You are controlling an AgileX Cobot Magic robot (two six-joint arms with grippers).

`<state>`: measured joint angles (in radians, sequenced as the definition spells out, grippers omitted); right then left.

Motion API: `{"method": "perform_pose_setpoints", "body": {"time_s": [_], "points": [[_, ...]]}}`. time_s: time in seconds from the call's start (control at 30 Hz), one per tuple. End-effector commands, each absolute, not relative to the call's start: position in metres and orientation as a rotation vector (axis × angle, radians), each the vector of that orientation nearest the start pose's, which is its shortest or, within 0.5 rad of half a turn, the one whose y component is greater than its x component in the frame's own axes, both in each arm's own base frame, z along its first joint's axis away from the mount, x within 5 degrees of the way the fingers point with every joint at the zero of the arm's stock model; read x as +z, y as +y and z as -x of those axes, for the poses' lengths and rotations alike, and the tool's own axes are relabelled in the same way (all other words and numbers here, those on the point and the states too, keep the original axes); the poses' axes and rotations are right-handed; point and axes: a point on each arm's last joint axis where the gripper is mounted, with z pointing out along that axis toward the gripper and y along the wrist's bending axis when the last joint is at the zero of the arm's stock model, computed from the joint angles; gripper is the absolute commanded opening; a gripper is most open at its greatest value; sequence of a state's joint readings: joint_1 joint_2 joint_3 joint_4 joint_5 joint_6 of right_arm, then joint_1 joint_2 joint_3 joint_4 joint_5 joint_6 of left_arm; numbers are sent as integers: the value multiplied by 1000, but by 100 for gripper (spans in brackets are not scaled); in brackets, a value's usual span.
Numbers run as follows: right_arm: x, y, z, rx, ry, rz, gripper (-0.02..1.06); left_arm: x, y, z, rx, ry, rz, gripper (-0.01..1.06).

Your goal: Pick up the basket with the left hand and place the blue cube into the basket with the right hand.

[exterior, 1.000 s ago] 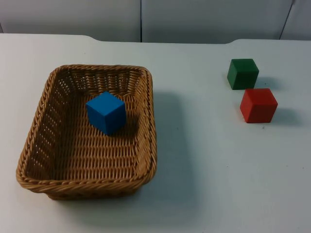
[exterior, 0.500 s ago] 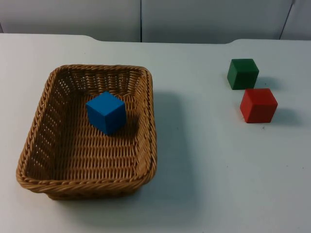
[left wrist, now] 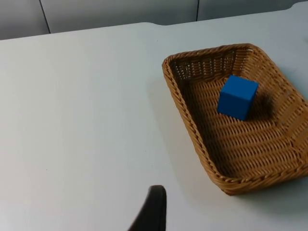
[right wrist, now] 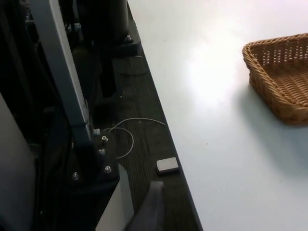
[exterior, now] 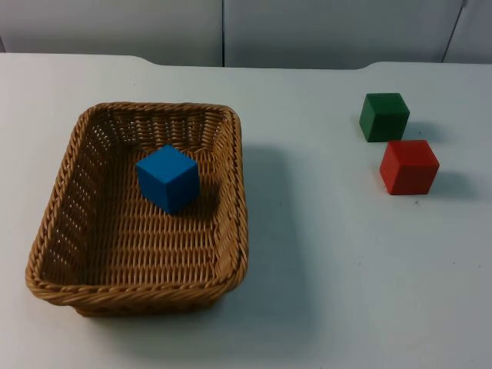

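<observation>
We see the blue cube [exterior: 168, 177] inside the wicker basket [exterior: 231, 192] on the white table [exterior: 323, 254], grey partition wall [exterior: 307, 31] behind; grippers' opening we cannot tell

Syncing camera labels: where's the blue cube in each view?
Top view: blue cube sits inside the basket, toward its far end.
Left wrist view: blue cube sits on the basket floor, near the basket's far end.
Right wrist view: not in it; a corner of the basket is.
Shared landmark: the basket, resting on the white table.
</observation>
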<state>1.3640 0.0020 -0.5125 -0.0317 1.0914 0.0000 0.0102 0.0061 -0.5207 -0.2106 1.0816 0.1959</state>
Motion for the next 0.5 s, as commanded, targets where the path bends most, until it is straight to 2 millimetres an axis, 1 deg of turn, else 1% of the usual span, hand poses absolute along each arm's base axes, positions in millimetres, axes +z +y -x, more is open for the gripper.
{"method": "perform_pose_setpoints", "body": {"time_s": [0.0, 0.07, 0.47], "points": [[278, -7, -3, 794, 1699, 1320, 82, 281, -17, 8, -133, 2025, -197, 81], [279, -8, -5, 787, 1719, 1287, 82, 281, -17, 8, -133, 2025, -197, 81], [278, -8, -5, 786, 1716, 1292, 82, 281, -17, 8, -133, 2025, -197, 81]]}}
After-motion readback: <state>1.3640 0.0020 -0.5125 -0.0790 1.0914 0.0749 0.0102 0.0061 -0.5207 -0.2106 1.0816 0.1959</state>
